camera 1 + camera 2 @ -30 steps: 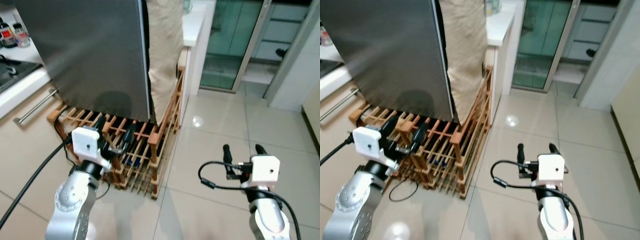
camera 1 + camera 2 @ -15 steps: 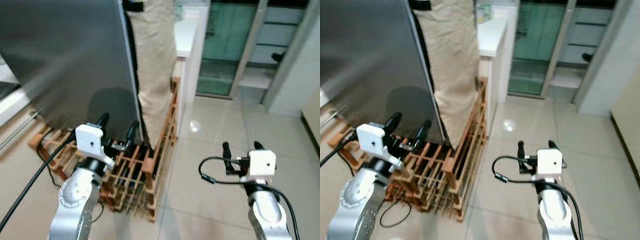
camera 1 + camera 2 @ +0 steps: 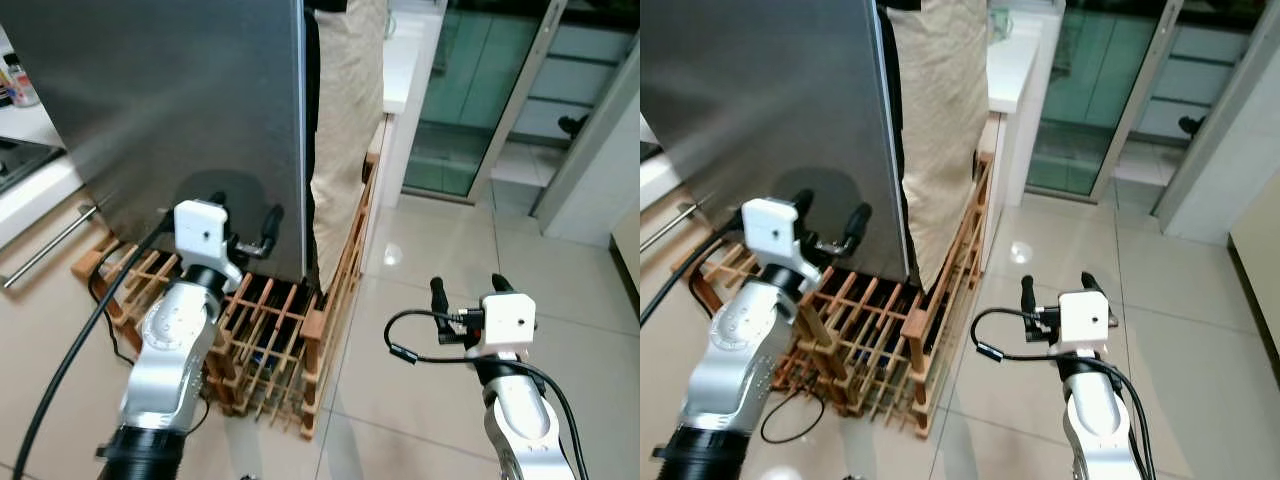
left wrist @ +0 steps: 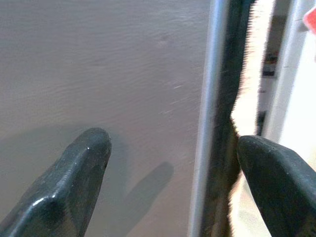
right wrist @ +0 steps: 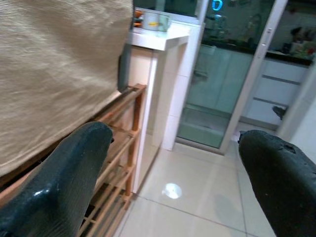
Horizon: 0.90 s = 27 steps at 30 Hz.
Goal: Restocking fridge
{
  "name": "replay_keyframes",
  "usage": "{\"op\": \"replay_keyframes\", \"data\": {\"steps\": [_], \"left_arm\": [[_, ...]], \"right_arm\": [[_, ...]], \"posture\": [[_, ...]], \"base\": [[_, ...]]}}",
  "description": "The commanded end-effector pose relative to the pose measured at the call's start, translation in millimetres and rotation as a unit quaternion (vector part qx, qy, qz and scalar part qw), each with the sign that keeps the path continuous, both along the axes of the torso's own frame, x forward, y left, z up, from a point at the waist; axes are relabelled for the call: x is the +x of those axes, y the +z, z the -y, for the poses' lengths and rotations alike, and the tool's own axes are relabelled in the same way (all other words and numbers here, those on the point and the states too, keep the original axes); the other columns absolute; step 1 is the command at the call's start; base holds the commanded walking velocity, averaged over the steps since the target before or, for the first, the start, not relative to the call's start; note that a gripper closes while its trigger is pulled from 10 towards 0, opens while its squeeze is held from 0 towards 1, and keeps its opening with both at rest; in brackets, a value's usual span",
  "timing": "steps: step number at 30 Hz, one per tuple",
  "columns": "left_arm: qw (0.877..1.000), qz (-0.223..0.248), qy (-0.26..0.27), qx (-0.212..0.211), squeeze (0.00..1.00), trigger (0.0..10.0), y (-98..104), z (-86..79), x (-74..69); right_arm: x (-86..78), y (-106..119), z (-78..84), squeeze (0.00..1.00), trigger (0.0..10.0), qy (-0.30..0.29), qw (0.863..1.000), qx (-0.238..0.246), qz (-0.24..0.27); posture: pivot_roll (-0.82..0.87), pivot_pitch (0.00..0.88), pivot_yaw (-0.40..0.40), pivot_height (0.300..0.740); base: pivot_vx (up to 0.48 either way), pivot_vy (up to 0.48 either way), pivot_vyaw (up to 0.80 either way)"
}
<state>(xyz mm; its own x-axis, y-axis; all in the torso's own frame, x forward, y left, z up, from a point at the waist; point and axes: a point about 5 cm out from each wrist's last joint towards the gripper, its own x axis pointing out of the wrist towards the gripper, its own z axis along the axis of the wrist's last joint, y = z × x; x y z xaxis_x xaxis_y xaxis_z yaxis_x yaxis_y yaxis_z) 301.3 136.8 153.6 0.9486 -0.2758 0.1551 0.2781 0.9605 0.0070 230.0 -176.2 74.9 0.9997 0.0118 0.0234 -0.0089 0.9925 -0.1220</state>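
Note:
The grey steel fridge door (image 3: 180, 100) fills the upper left, its right edge (image 3: 300, 150) running down beside a dark gap. My left gripper (image 3: 225, 205) is raised close to the door's lower part, open, with nothing between its fingers. In the left wrist view the left gripper (image 4: 173, 148) faces the door face (image 4: 123, 64) and its edge strip (image 4: 210, 98). My right gripper (image 3: 467, 287) hovers open and empty over the tiled floor (image 3: 420, 260) at the right. The fridge's inside is hidden.
A beige cloth (image 3: 345, 120) hangs along the fridge's side. A wooden slatted rack (image 3: 280, 340) stands at the fridge's foot. A cabinet with a bar handle (image 3: 40, 245) is at the left, a white counter (image 3: 405, 60) and glass sliding door (image 3: 470, 90) behind.
My left gripper has risen from over the wooden rack to the fridge door's lower part. The head view has shifted. My right gripper stays open over the floor.

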Motion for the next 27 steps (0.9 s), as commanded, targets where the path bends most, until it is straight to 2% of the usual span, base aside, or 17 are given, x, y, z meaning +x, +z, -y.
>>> {"op": "replay_keyframes", "data": {"steps": [1, 4, 10, 18, 27], "left_arm": [[1.0, -0.003, -0.002, 0.002, 0.0, 10.0, 0, 2.0, 3.1], [1.0, -0.001, -0.009, 0.0, 0.0, 10.0, 6, 12.0, 15.7], [0.999, -0.005, -0.031, -0.017, 0.0, 10.0, 11, 17.7, 18.5], [0.995, -0.009, -0.091, -0.041, 0.0, 10.0, 18, 34.7, 7.4], [0.992, -0.025, -0.116, -0.046, 0.0, 10.0, 15, 43.3, -1.4]], "right_arm": [[2.5, 0, 0.7, 0.0, 10.0, 0.001, 1.0, -0.003, 0.0], [1.8, -2, -2.5, 0.0, 10.0, 0.005, 1.0, -0.002, -0.003], [1.6, -2, -2.6, 0.0, 10.0, 0.005, 1.0, -0.002, -0.003], [-1.3, -6, -1.5, 0.0, 10.0, 0.004, 1.0, -0.004, -0.01], [-0.8, -9, -2.1, 0.0, 10.0, 0.006, 1.0, -0.004, -0.014]], "posture": [[-0.19, 0.0, 0.019, 0.74], [-0.19, 0.0, 0.022, 0.74], [-0.19, 0.0, 0.025, 0.74], [-0.19, 0.0, 0.026, 0.74], [-0.18, 0.0, 0.026, 0.74]], "base": [[0.0, 0.0, 0.0], [0.0, 0.0, 0.0], [0.0, 0.0, 0.0], [0.0, 0.0, 0.0], [0.0, 0.0, 0.0]]}}
